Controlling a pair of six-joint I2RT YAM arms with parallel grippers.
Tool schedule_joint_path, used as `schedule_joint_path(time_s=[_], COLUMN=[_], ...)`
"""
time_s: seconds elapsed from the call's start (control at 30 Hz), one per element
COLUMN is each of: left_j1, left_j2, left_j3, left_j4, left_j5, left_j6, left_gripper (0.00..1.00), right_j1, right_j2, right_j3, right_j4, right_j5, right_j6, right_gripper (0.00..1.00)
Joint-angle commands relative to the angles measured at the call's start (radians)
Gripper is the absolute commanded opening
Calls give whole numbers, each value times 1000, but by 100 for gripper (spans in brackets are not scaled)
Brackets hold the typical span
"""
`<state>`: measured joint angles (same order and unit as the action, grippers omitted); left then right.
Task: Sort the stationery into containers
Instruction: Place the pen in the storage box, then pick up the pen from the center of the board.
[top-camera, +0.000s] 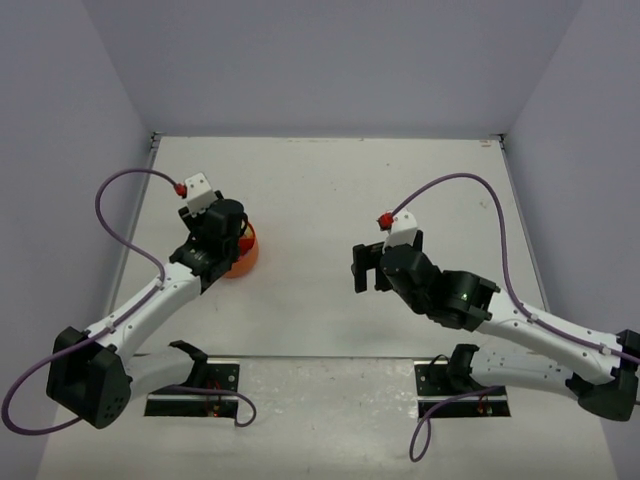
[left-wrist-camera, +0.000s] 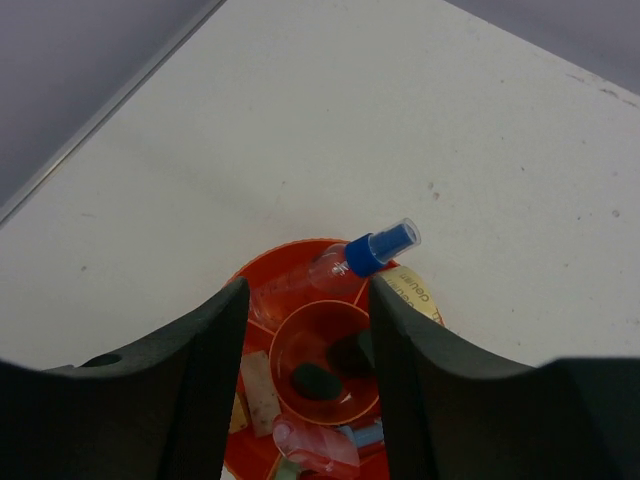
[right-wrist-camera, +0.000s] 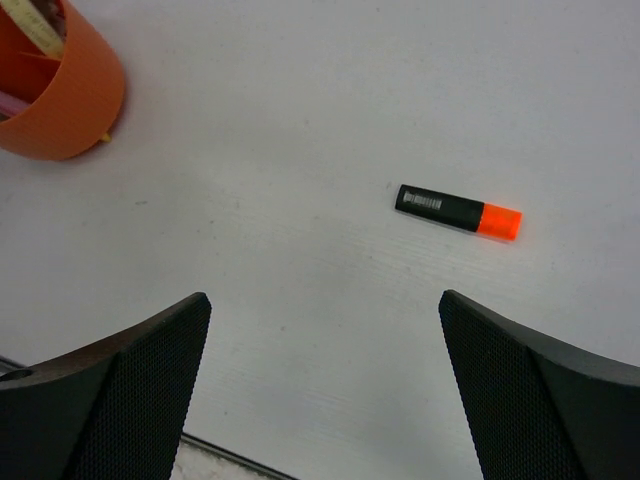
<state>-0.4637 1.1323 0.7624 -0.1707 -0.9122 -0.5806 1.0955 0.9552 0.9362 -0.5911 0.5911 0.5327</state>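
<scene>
The round orange tub lies directly under my left gripper, which is open and empty above it. In the tub are a clear bottle with a blue cap, a tan bar, a pink piece, a blue piece and two dark items in the centre cup. In the top view the tub is mostly covered by the left gripper. A black highlighter with an orange end lies on the table ahead of my right gripper, which is open and empty. In the top view the right gripper hides the highlighter.
The tub also shows at the top left of the right wrist view, well left of the highlighter. A yellowish labelled piece leans at the tub's right rim. White table with grey walls on three sides.
</scene>
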Motion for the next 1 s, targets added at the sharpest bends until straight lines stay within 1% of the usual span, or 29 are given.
schedule_joint_path(time_s=[0.0, 0.07, 0.1, 0.17, 0.2, 0.27, 0.3, 0.33, 0.43, 0.5, 0.53, 0.6, 0.67, 0.73, 0.87, 0.97], left_j1=[8, 8, 8, 8, 7, 7, 7, 7, 7, 7, 7, 7, 7, 7, 7, 7], left_j2=[-89, -118, -158, -216, -240, -319, -337, -351, -394, -425, -446, -493, -529, -561, -576, -580], left_j3=[18, 40, 58, 82, 91, 123, 141, 152, 194, 210, 212, 199, 190, 183, 157, 139], left_j4=[-39, -72, -103, -143, -172, -225, -244, -274, -341, -374, -391, -404, -416, -433, -443, -449], left_j5=[-4, 36, 74, 191, 229, 338, 369, 413, 530, 573, 591, 596, 592, 589, 594, 610], left_j6=[-50, -62, -64, -64, -64, -45, -27, -13, 55, 93, 106, 124, 146, 159, 181, 183], left_gripper=[53, 53, 54, 57, 65, 88, 96, 99, 100, 100, 100, 100, 100, 100, 100, 100], right_j1=[-139, -205, -237, -327, -359, -429, -467, -487, -522, -529, -529, -531, -542, -554, -588, -619], right_j2=[41, 60, 87, 135, 158, 233, 281, 310, 399, 465, 506, 569, 624, 719, 884, 936], right_j3=[-4, 0, 6, 27, 38, 72, 82, 99, 131, 120, 129, 158, 175, 199, 298, 343], right_j4=[-2, -1, -3, -3, -6, -11, -11, -15, -10, 19, 28, -10, 2, 13, -53, -83], right_j5=[-105, -141, -149, -189, -215, -255, -287, -359, -413, -439, -476, -533, -519, -502, -553, -586], right_j6=[43, 54, 60, 66, 51, -36, -79, -173, -395, -517, -617, -773, -888, -954, -1009, -1027], right_gripper=[99, 99, 99, 99, 99, 99, 99, 99, 99, 99, 98, 99, 99, 98, 95, 92])
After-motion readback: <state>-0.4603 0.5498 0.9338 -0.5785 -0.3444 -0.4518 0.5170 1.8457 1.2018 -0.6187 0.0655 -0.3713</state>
